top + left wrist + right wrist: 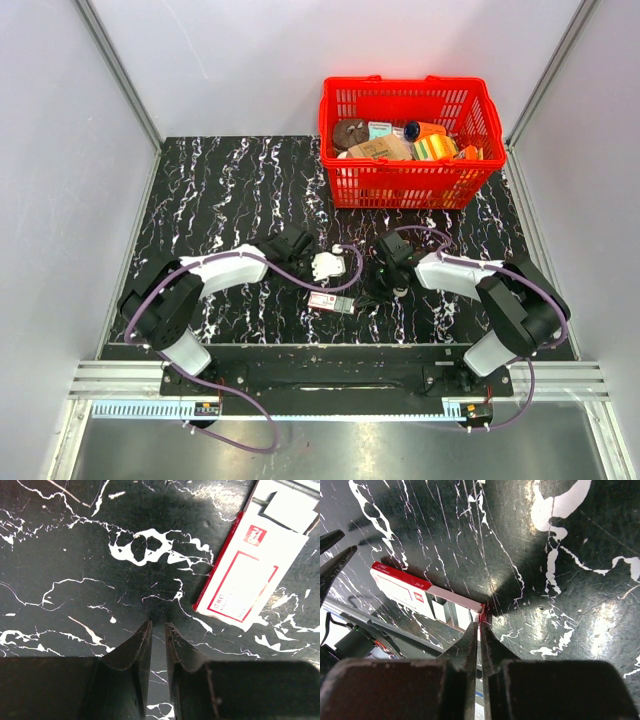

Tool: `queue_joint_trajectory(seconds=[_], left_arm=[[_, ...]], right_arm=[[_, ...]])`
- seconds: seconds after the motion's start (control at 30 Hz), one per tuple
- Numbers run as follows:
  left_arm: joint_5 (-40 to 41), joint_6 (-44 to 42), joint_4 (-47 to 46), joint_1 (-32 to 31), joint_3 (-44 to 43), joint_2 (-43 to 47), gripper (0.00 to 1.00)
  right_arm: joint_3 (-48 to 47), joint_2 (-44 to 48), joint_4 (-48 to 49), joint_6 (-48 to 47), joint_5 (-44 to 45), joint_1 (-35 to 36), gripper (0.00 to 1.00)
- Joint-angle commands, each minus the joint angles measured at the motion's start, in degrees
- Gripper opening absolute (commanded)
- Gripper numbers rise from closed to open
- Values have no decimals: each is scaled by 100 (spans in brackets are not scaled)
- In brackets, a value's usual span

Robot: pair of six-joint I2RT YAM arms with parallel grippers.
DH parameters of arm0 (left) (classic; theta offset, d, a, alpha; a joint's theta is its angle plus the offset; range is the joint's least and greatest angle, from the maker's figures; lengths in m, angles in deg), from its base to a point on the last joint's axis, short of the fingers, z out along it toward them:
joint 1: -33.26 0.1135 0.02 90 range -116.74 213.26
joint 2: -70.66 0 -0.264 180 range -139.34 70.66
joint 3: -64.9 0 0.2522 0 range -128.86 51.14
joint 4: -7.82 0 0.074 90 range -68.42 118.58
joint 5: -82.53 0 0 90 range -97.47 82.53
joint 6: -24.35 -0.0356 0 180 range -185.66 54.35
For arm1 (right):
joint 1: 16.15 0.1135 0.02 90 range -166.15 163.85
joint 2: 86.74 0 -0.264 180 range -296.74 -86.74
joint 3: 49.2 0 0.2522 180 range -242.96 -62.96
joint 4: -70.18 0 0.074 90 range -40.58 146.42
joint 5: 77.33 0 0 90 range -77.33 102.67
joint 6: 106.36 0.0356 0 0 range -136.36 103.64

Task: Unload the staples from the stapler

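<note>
Pinching down at the open end of the red-and-white staple box (402, 585), the right tool (479, 624) has its fingers all but pressed together. Whether a thin strip of staples sits between them I cannot tell. The left tool (157, 625) hovers low over the desk (75, 555) just beside the same box, nearly clenched with only a slit between its fingers and grasping nothing. The box lies flat between the two arms near the front edge, its inner tray slid partly out. The small white patch (325, 265) just behind it is part of the left arm's wrist, and I see no stapler on the desk. My reading is that the work is centred on the box end of the job, either placing or sorting staples there. The next move likely calls for a careful lift without dragging the light box, with the left tool ready to steady it. A red basket (400, 186) stands at the back right, well apart. It holds a brown round thing (349, 132), a tan packet (383, 148), an orange bottle (425, 130) and a striped yellow-green pack (436, 148).
</note>
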Motion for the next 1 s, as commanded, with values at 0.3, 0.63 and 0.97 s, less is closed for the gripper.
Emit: queue_joint_trajectory(seconds=[0.3, 0.63, 0.97], left_arm=[[179, -79, -78, -240, 78, 53, 23], [223, -8, -34, -214, 271, 299, 24], [12, 123, -8, -214, 315, 370, 26]], right_arm=[[-32, 153, -22, -178, -62, -35, 16], [188, 575, -269, -214, 105, -35, 21], [311, 268, 258, -21, -70, -35, 21]])
